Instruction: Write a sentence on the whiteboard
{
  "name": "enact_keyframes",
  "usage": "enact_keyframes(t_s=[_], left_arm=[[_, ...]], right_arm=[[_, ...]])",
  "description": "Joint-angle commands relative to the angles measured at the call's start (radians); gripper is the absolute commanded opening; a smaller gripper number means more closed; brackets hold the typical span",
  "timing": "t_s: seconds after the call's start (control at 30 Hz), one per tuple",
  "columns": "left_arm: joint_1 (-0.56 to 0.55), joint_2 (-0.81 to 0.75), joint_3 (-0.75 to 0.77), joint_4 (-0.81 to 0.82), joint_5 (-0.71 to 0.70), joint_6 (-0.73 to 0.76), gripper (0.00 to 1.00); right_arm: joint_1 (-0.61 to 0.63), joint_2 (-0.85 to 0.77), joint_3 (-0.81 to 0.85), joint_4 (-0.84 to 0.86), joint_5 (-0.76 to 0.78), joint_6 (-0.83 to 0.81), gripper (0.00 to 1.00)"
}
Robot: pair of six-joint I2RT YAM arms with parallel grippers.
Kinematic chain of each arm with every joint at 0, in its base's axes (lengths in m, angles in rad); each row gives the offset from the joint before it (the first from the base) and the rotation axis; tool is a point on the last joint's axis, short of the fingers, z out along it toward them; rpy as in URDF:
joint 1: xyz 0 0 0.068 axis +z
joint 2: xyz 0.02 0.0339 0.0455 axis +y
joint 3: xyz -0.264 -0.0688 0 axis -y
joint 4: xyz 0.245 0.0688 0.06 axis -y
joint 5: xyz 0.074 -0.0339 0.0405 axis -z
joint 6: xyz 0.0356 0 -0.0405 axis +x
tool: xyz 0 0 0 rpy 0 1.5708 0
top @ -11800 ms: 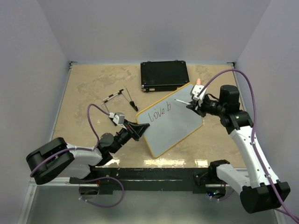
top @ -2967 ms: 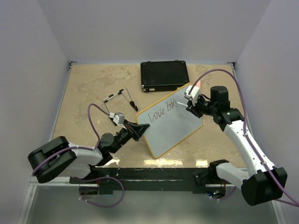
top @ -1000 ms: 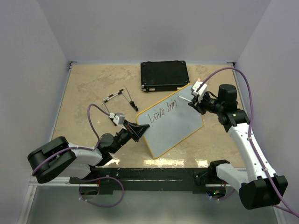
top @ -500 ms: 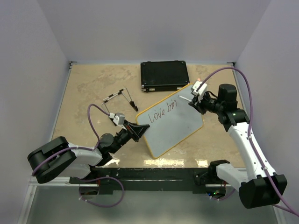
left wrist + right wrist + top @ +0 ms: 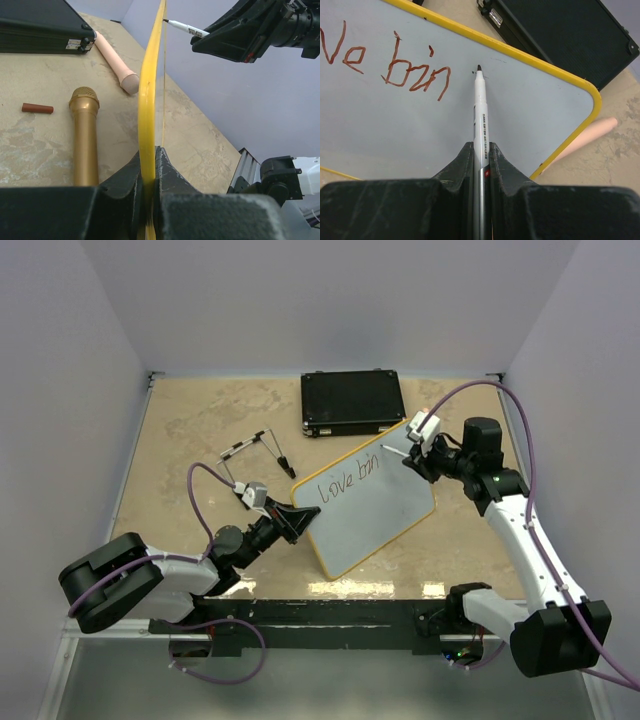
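Observation:
The whiteboard (image 5: 372,508), grey-white with a yellow frame, stands tilted in the middle of the table. My left gripper (image 5: 299,521) is shut on its near-left edge; the left wrist view shows the yellow frame (image 5: 149,90) pinched in that gripper (image 5: 149,156). The sentence (image 5: 349,478) reads "love bin" in one slanted line, and "ve bin" (image 5: 415,75) shows in the right wrist view. My right gripper (image 5: 416,462) is shut on a white marker (image 5: 480,110). The marker's tip sits close over the board just right of the "n"; contact cannot be told.
A black case (image 5: 352,402) lies at the back, just beyond the board's far corner. Left of the board lies a thin black-and-white tool (image 5: 255,448). Behind the board lie a gold microphone (image 5: 84,135), a pink microphone (image 5: 116,62) and a small red-brown cap (image 5: 37,108).
The writing has grown from "love b" to "love bin". In the last second the marker has stayed just right of the "n". The left gripper and board have not moved.

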Motion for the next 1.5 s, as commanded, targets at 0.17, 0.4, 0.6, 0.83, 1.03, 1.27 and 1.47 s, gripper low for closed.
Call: enact_keyframes(t_s=[0.17, 0.4, 0.6, 0.83, 1.03, 1.27, 1.47], left_arm=[[0.002, 0.020, -0.010, -0.029, 0.066, 0.084, 0.00], [0.003, 0.020, -0.010, -0.026, 0.069, 0.086, 0.00], [0.003, 0.020, -0.012, -0.026, 0.064, 0.086, 0.00], [0.002, 0.020, -0.013, -0.026, 0.058, 0.083, 0.00], [0.003, 0.020, -0.013, -0.026, 0.058, 0.084, 0.00], [0.003, 0.022, -0.012, -0.026, 0.058, 0.083, 0.00], [0.003, 0.024, -0.009, -0.029, 0.060, 0.083, 0.00]], right_arm=[[-0.004, -0.007, 0.015, 0.062, 0.024, 0.023, 0.00], [-0.004, 0.009, 0.016, 0.045, 0.016, 0.011, 0.00], [-0.006, 0.013, 0.018, -0.017, 0.012, -0.034, 0.00], [-0.006, 0.010, 0.000, -0.079, 0.025, -0.083, 0.00], [-0.006, -0.004, -0.017, -0.122, 0.038, -0.106, 0.00], [-0.006, -0.002, -0.022, -0.133, 0.035, -0.112, 0.00], [-0.006, -0.004, 0.001, -0.077, 0.027, -0.068, 0.00]])
